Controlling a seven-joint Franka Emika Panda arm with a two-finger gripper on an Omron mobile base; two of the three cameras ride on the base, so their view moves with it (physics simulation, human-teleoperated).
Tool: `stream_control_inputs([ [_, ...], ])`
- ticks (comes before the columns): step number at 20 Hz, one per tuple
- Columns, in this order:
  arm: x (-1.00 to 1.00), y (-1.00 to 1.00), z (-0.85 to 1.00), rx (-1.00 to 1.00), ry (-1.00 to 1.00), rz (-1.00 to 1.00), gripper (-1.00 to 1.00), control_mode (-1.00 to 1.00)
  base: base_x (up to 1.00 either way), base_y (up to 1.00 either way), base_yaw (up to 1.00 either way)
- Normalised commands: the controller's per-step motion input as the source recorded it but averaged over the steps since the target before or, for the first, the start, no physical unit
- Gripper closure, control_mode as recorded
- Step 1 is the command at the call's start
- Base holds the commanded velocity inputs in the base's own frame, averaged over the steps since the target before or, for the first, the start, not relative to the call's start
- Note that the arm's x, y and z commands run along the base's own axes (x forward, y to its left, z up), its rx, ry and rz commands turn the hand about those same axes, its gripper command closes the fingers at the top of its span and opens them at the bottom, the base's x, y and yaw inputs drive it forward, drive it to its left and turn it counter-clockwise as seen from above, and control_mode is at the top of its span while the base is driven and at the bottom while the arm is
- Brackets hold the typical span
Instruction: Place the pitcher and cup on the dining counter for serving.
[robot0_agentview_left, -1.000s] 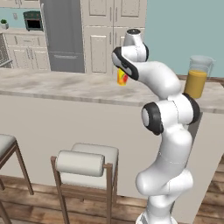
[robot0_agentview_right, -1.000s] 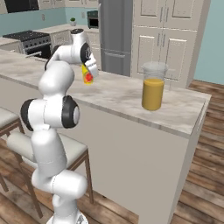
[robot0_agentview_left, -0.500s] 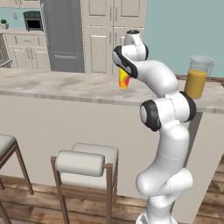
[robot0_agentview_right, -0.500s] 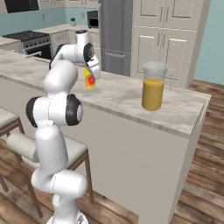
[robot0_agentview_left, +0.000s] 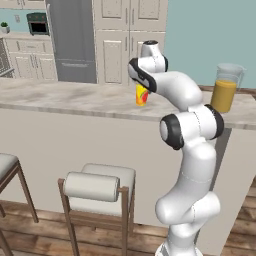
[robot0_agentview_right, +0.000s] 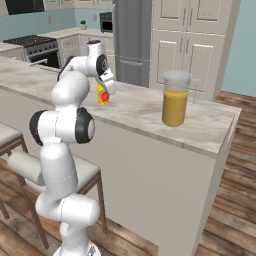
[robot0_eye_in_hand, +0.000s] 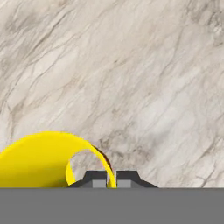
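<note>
over the dining counter (robot0_agentview_left: 75, 97), well in from its ends, your gripper (robot0_eye_in_hand: 111, 178) pinches the cup's (robot0_agentview_left: 141, 95) rim; set it down, then release; the pitcher (robot0_agentview_left: 226, 89) already stands near the end.

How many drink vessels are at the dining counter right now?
2. The pitcher stands on the dining counter near its end; the cup is pinched at its rim by the fingers above the marble, farther along.

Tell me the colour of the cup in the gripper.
Yellow with red-orange markings on the cup, clearest in the right base view.
</note>
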Motion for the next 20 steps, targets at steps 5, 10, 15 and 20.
stream_control_inputs([
  [5, -0.02, 0.0, -0.16, -0.01, 0.0, 0.0, -1.0, -1.0, 0.0, 0.0, 0.0],
  [10, -0.11, 0.0, 0.06, 0.0, -0.03, 0.0, -1.0, -1.0, 0.0, 0.0, 0.0],
  [15, -0.18, 0.03, 0.46, 0.0, -0.07, -0.03, -1.0, -1.0, 0.0, 0.0, 0.0],
  [20, -0.38, 0.07, 0.71, -0.01, -0.17, -0.02, -1.0, -1.0, 0.0, 0.0, 0.0],
])
